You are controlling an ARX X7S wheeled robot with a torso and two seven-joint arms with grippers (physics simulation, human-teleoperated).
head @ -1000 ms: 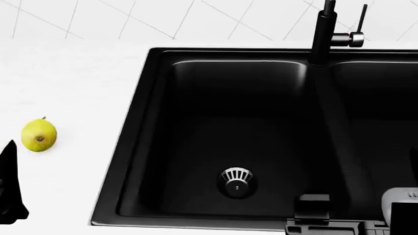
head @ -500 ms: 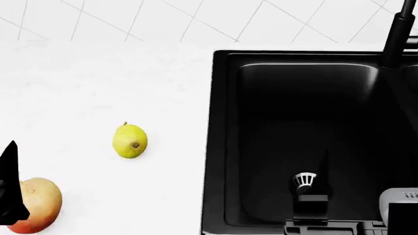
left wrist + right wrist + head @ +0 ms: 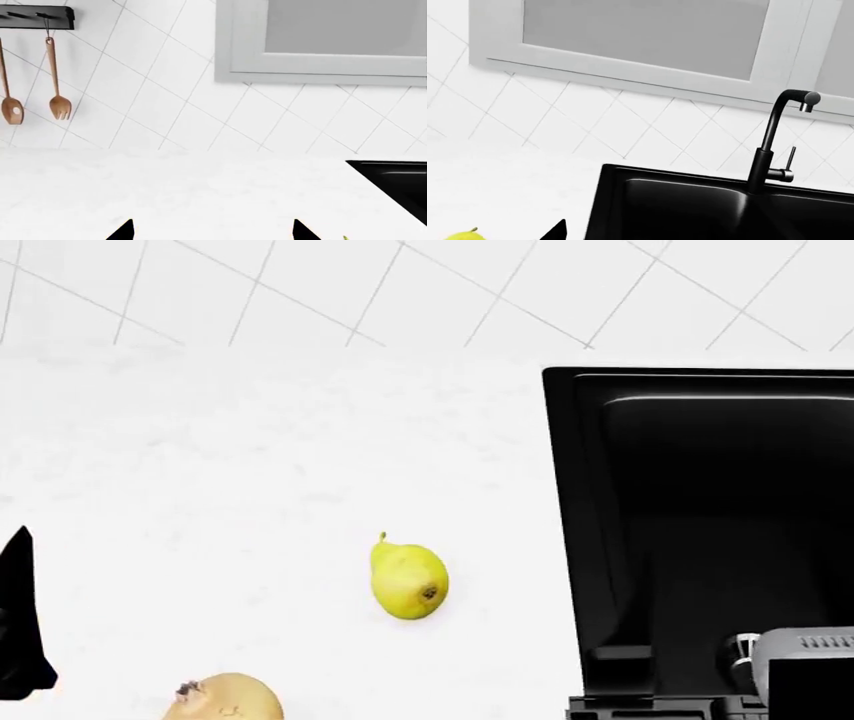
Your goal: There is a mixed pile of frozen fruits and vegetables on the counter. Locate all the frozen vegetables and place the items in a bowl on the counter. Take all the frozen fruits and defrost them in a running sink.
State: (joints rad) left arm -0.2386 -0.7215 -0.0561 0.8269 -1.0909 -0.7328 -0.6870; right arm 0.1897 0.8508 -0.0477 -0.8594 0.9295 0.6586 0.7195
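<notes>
Pear [image 3: 410,582]: lying on the counter [image 3: 240,460], left of the sink [image 3: 707,530].
Grippers: I am seeing only finger tips; grip state unclear.

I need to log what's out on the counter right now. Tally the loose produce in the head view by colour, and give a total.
Yellow-green: 1, the pear, lying on the counter beside the sink.
Yellow-tan: 1, a rounded item with a brownish end, cut off by the lower edge of the view.
Purple: 0.
Orange: 0.
Total: 2.
</notes>
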